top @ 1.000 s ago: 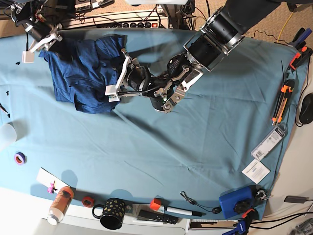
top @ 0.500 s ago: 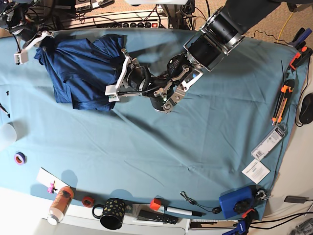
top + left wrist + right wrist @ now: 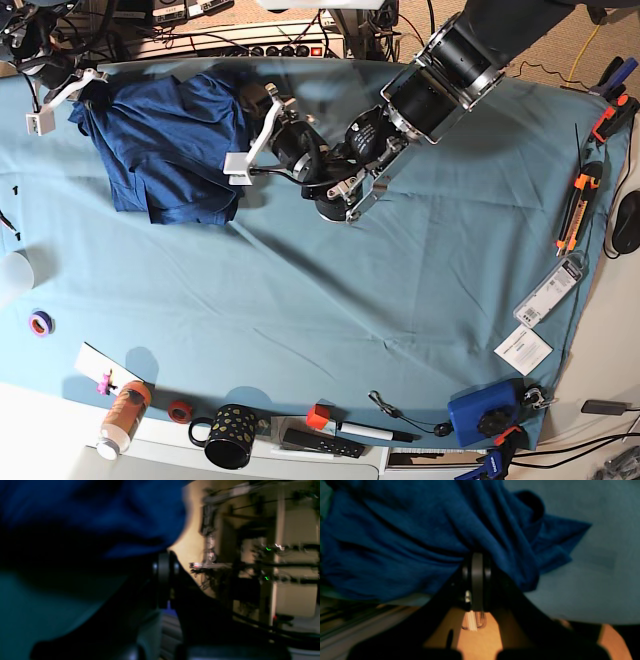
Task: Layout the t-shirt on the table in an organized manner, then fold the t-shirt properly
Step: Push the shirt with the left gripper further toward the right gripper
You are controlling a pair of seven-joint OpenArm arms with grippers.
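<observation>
Navy-blue heathered fabric t-shirt [image 3: 168, 150] lies bunched at the far left of the teal-blue cloth-covered table [image 3: 400, 300]. 2 grippers hold it: the right gripper [image 3: 75, 92], at the shirt's far-left corner by the table edge, is pressed together pinching the cloth, and the left gripper [image 3: 248, 135], at its right edge, is likewise clamped on fabric.

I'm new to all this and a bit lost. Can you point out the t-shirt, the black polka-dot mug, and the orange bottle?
t-shirt [image 3: 165, 150]: base view, middle of the bunched blue fabric.
mug [image 3: 231, 436]: base view, its dotted side.
bottle [image 3: 124, 416]: base view, its orange body.
</observation>
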